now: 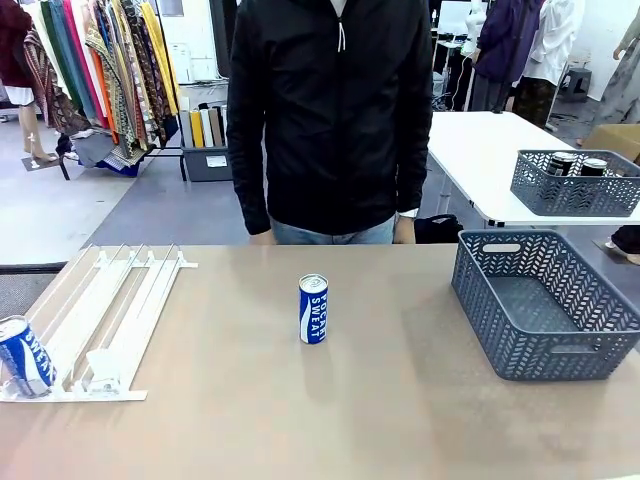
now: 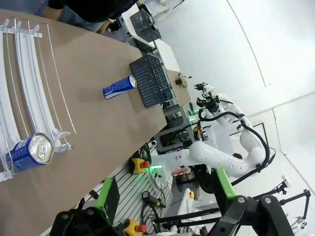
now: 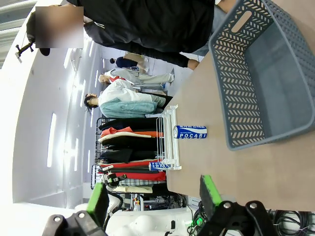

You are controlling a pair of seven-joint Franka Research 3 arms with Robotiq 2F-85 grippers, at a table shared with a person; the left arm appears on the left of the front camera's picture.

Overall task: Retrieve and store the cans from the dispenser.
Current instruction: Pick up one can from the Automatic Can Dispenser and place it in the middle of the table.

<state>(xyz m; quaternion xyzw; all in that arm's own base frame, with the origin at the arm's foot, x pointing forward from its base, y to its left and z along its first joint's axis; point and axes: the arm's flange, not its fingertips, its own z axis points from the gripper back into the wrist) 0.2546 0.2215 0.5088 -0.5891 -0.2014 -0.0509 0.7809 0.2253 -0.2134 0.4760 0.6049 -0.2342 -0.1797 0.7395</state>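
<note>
Front view: two blue cans, one on the desk and one in the dispenser.
We see a Pocari Sweat can (image 1: 313,309) standing upright near the middle of the desk (image 1: 300,420), well apart from everything else. A second blue can (image 1: 24,356) rests at the low end of the dispenser (image 1: 110,300), in its leftmost lane. A grey basket (image 1: 560,352) sits on the desk's right side. A person (image 1: 335,110) in a black jacket stands at the far edge. In the wrist views, the left tool (image 2: 165,196) and the right tool (image 3: 153,199) both have their fingers spread wide apart, clear of the cans.
</note>
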